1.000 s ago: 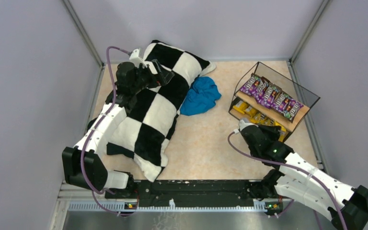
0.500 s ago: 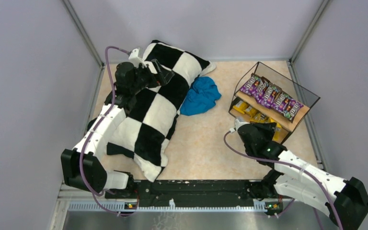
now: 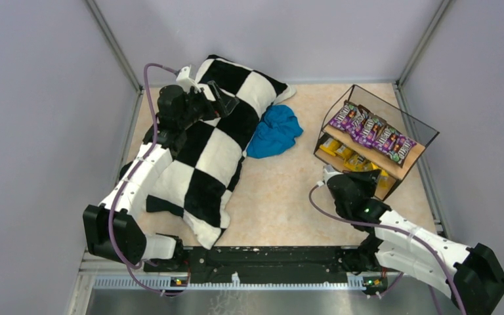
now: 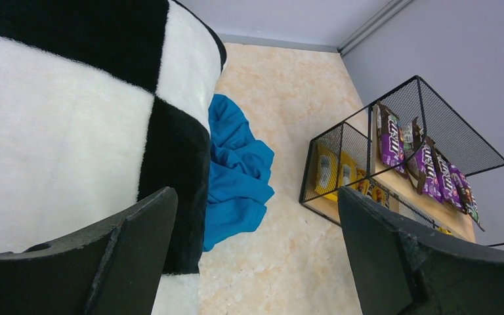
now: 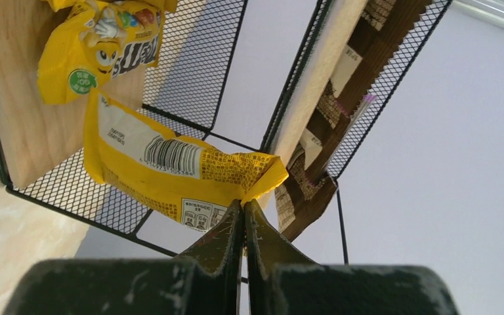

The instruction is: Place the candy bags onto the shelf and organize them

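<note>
From above, the shelf (image 3: 415,152) stands at the far right, close to the right wall. Purple candy bags (image 3: 371,130) line its upper board and yellow ones the lower. Bare table and a blue cloth lie between it and the checkered pillow (image 3: 205,154), over which the left gripper (image 3: 226,101) hovers. The right gripper (image 3: 369,178) is at the lower tier's near end.

Left wrist: fingers spread wide, holding nothing; "m&m's" reads on the purple packets.

Right wrist: fingers pinch the corner of a yellow bag (image 5: 170,172) at the wire frame's edge, its barcode showing.
</note>
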